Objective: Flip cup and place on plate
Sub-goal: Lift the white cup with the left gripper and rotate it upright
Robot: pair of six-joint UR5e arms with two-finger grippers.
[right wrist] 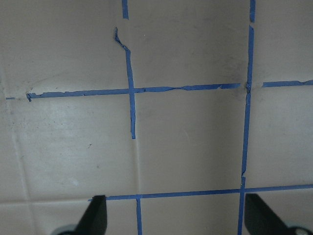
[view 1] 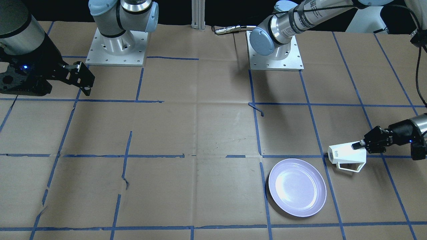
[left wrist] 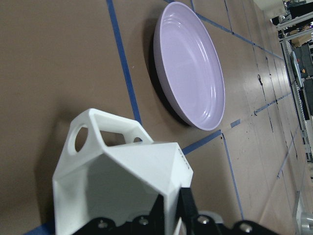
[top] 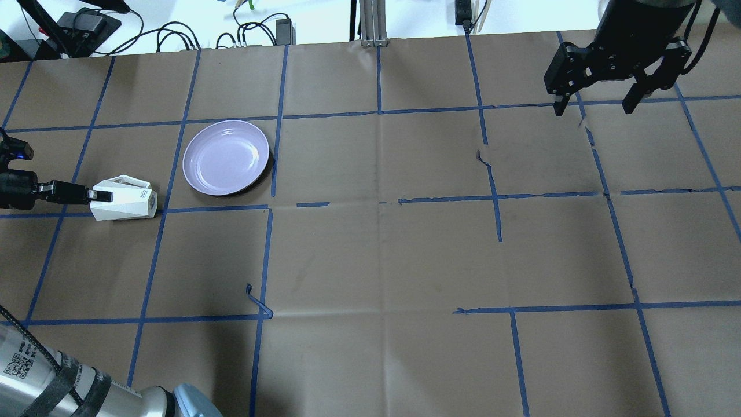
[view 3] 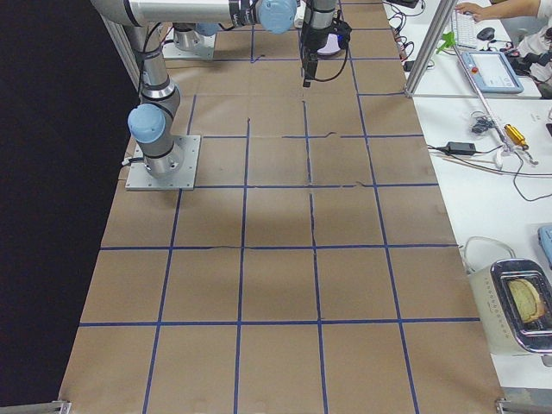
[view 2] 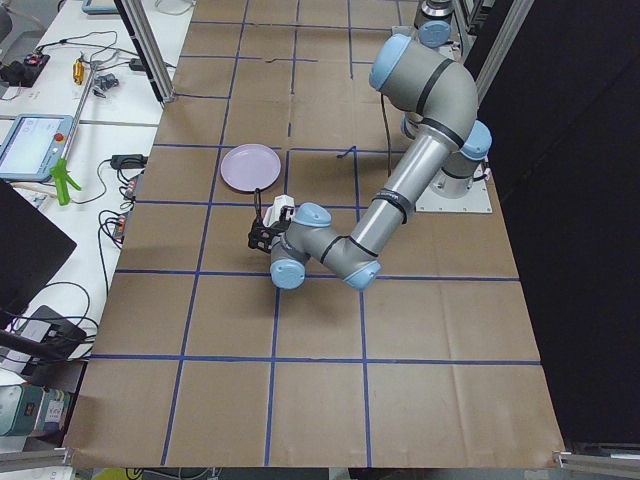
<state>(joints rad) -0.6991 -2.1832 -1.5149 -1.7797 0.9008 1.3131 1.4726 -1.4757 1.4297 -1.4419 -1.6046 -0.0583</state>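
Observation:
The white faceted cup is on its side left of the plate, its lettered base toward the table's middle and its handle toward the far edge. My left gripper is closing on the cup's rim wall; I cannot tell whether the cup touches the paper. The same shows in the front view, cup and gripper, and in the left wrist view, cup with a dark finger at its rim. The lavender plate lies empty close by. My right gripper is open, far away.
Brown paper with a blue tape grid covers the table. A loose curl of tape sticks up near the robot's side. The arm bases stand at the robot's edge. Cables and gear lie beyond the far edge.

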